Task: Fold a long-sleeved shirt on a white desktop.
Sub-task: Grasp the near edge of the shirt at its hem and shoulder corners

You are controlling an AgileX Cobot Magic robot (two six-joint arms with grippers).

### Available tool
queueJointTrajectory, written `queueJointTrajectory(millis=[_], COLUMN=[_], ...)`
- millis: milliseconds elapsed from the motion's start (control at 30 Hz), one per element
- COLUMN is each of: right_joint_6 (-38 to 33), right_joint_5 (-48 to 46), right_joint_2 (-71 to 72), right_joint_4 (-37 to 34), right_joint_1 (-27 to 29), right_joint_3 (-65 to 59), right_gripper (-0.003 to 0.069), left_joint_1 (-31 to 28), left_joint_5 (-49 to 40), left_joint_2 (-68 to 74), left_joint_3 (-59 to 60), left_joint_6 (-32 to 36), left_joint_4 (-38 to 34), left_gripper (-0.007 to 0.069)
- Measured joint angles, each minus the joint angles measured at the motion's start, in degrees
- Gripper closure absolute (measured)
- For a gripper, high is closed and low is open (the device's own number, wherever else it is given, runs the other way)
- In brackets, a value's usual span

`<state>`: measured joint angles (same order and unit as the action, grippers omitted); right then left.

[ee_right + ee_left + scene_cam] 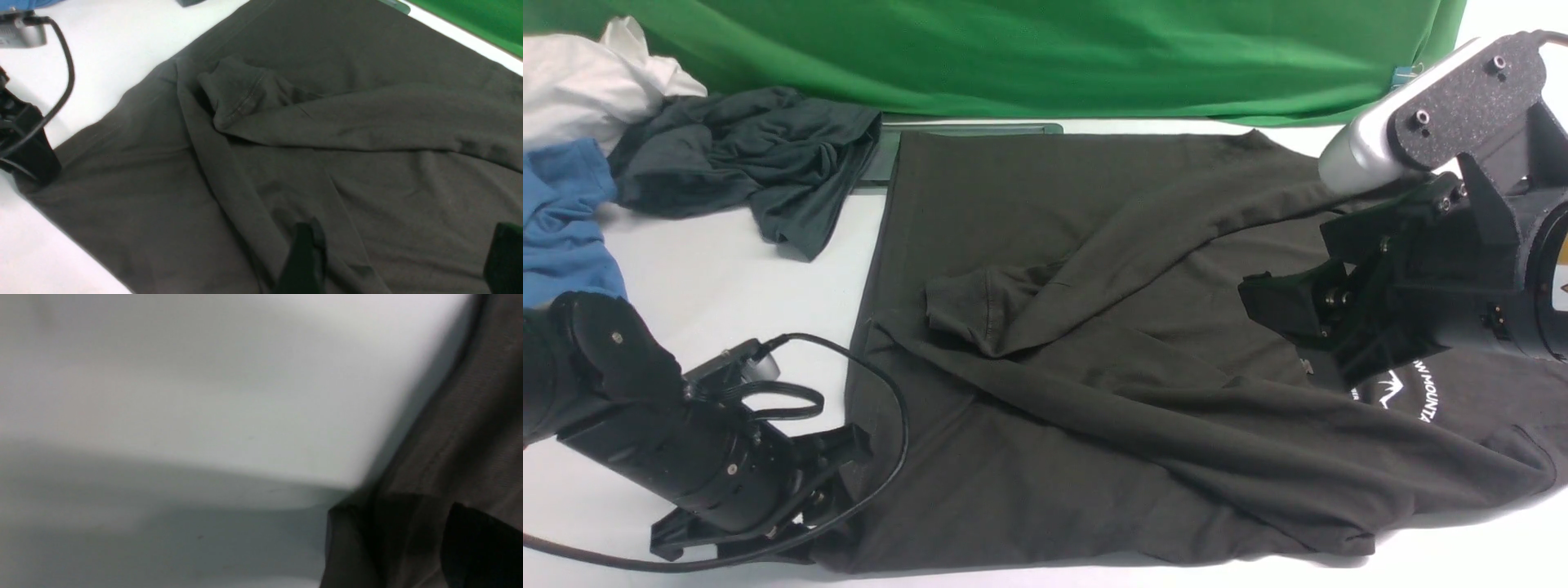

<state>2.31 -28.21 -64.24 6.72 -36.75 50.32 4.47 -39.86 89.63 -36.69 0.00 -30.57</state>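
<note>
Centrally, one dark long-sleeved shirt, spread on the white desktop, sleeves folded inward across it. Left pincer: at the shirt's near left corner, fingers apart on either side of its edge. Right pincer: above the shirt's right part, near the white logo, released, wide apart. Grey garment: crumpled, beyond the shirt's left edge.

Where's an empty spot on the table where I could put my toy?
There's bare white desktop between the slate-grey garment, the blue garment and the shirt. The left gripper borders its near end. It's crowded farther right, where the shirt spreads wide under the right arm.
</note>
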Motion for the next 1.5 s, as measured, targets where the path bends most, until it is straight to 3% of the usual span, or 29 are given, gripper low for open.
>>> queueJointTrajectory(millis=[233, 267, 367, 433, 667, 967, 1133, 1233, 1367, 1500], right_joint_6=[-0.03, -0.04, -4.15, -5.88, -24.09, -29.82, -36.05, -37.67, -39.36, -39.36], right_joint_5=[-6.44, -6.44, -11.08, -12.14, -23.71, -26.89, -22.82, -16.79, -1.70, 5.01], right_joint_2=[0.00, 0.00, 0.00, 0.00, 0.00, 0.00, 0.00, 0.00, -0.21, -3.62], right_joint_4=[4.57, 4.64, 5.29, 5.40, 5.60, 5.60, 5.60, 5.93, 6.48, 6.55], right_joint_1=[0.00, 0.00, 0.00, 0.00, 0.00, 0.00, 0.00, 0.00, 0.00, 0.00], right_joint_3=[0.00, 0.00, 0.00, 0.00, 0.02, -8.70, -16.70, -19.98, -24.24, -24.86], right_gripper=[0.0124, 0.0124, 0.0124, 0.0124, 0.0124, 0.0124, 0.0124, 0.0124, 0.0124, 0.0124], left_joint_1=[0.00, 0.00, 0.00, 0.00, 0.00, 0.00, 0.00, 0.00, 0.00, 0.00], left_joint_5=[-0.19, -0.19, -0.62, -0.93, -3.94, -7.50, -7.76, -7.70, -7.70, -7.50], left_joint_2=[0.47, 0.47, 0.47, 0.24, -9.46, -20.05, -20.77, -20.77, -20.77, -20.77], left_joint_3=[0.00, 0.00, 0.06, 0.06, 0.79, 0.79, 0.90, 0.94, 0.96, 1.01], left_joint_6=[3.75, 3.83, 4.11, 4.12, 1.04, -7.81, -9.55, -9.60, -9.60, -9.60], left_joint_4=[-0.77, -0.77, -0.33, -0.26, 6.26, 18.02, 20.09, 20.09, 20.21, 20.21], left_gripper=[0.0505, 0.0505, 0.0590, 0.0595, 0.0596, 0.0596, 0.0596, 0.0596, 0.0596, 0.0596])
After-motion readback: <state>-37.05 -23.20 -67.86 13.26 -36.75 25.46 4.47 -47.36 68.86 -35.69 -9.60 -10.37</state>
